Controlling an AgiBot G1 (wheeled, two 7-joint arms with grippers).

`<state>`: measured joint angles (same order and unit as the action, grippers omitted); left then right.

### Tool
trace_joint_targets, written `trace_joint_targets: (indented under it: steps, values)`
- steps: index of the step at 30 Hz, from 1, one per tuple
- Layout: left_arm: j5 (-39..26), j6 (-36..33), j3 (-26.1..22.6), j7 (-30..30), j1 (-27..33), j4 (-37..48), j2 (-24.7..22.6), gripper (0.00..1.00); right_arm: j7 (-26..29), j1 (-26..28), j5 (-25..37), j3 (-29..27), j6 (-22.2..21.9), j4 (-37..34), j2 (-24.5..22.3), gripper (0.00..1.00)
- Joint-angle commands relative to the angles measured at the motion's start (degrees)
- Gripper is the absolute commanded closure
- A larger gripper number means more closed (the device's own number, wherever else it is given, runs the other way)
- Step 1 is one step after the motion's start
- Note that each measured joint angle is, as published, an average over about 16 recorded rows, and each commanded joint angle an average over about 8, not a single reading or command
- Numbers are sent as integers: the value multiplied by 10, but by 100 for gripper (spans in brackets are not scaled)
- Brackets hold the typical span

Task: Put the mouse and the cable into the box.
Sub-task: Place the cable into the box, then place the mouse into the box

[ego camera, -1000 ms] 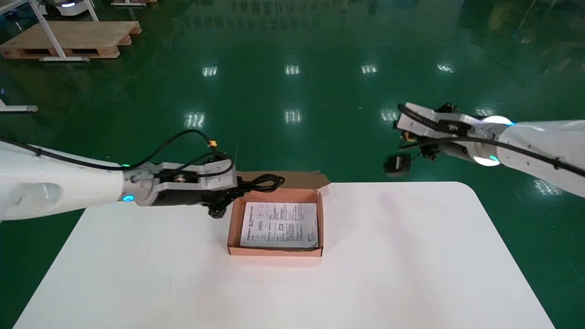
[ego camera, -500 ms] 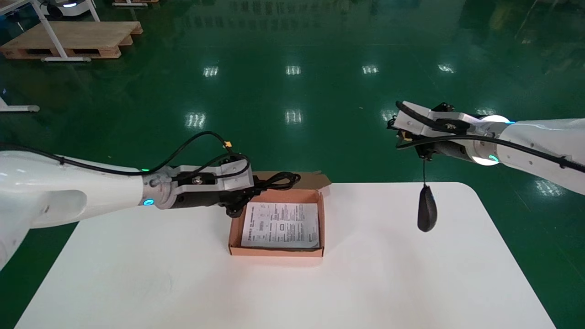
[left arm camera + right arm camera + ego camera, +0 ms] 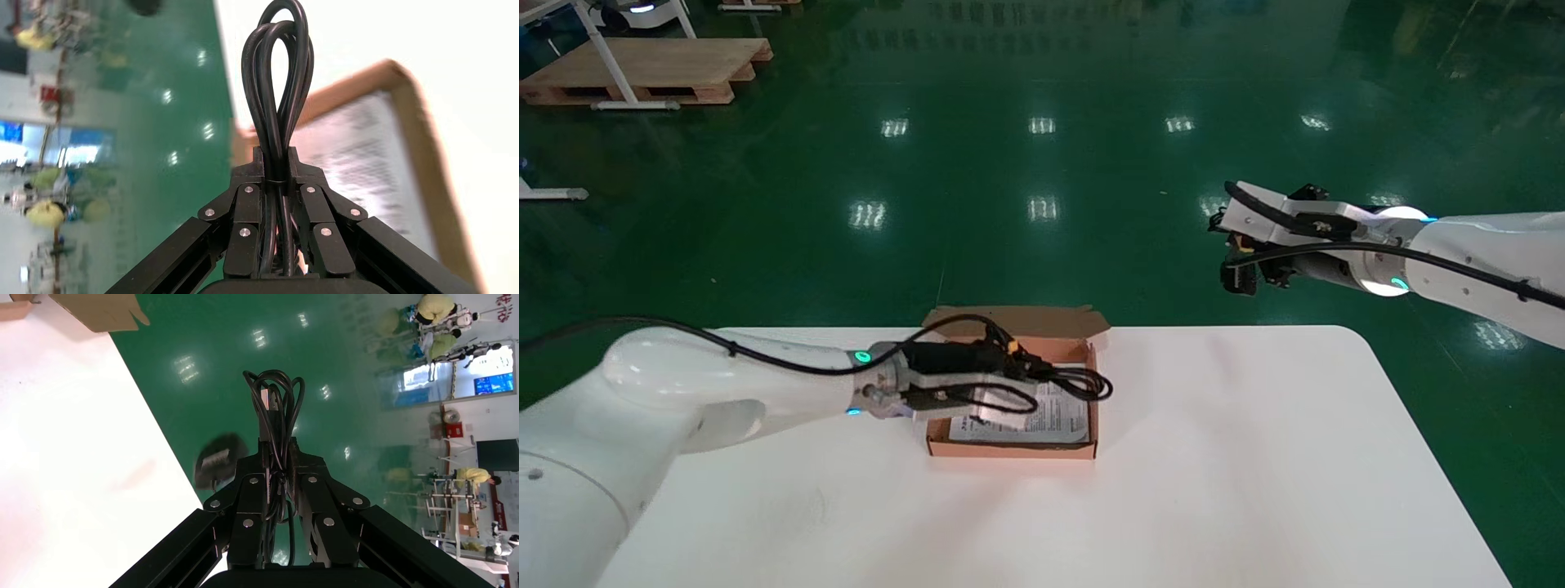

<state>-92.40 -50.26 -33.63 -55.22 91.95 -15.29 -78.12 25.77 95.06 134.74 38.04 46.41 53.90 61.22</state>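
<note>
Between the jaws of the left gripper (image 3: 1035,377) I see a coiled black cable (image 3: 1083,382) clamped tight. Its loops stick out past the fingertips, above the open brown cardboard box (image 3: 1009,450) on the white table (image 3: 1254,457). From the head camera I cannot tell whether the cable touches the printed white paper sheet (image 3: 1062,423) lining the box. The left wrist camera shows the left gripper (image 3: 275,168) pinching the cable (image 3: 275,79) plainly, with the box (image 3: 428,153) and sheet (image 3: 361,159) blurred beyond the jaws.

The right gripper (image 3: 1230,238) hangs past the table's far edge, over the green floor (image 3: 1042,204). Only its own wrist camera shows the right gripper (image 3: 276,456) with jaws closed on a bundled black mouse cord (image 3: 275,398). There the black computer mouse (image 3: 217,465) is a blur just beside those jaws. In the head camera the mouse (image 3: 1238,278) is only a dark smudge below them.
</note>
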Motion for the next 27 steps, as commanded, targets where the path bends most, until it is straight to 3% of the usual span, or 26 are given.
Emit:
trace_joint_targets:
  steps: [1, 15, 16, 23, 24, 27]
  values:
    - [-2, 10, -16, -22, -16, -12, -1, 100, 0, 0, 0, 0, 0, 0, 0, 100]
    - [38, 42, -58, -24, -11, 8, 1, 100, 0, 0, 0, 0, 0, 0, 0, 100]
    - [40, 42, -61, -24, -11, 9, 1, 96, 0, 0, 0, 0, 0, 0, 0, 100]
    - [50, 43, -78, -20, -13, 14, 1, 9, 0, 0, 0, 0, 0, 0, 0, 100]
    - [51, 43, -79, -20, -14, 15, 0, 1, 0, 0, 0, 0, 0, 0, 0, 100]
    - [53, 43, -81, -19, -14, 16, 0, 0, 0, 0, 0, 0, 0, 0, 0, 100]
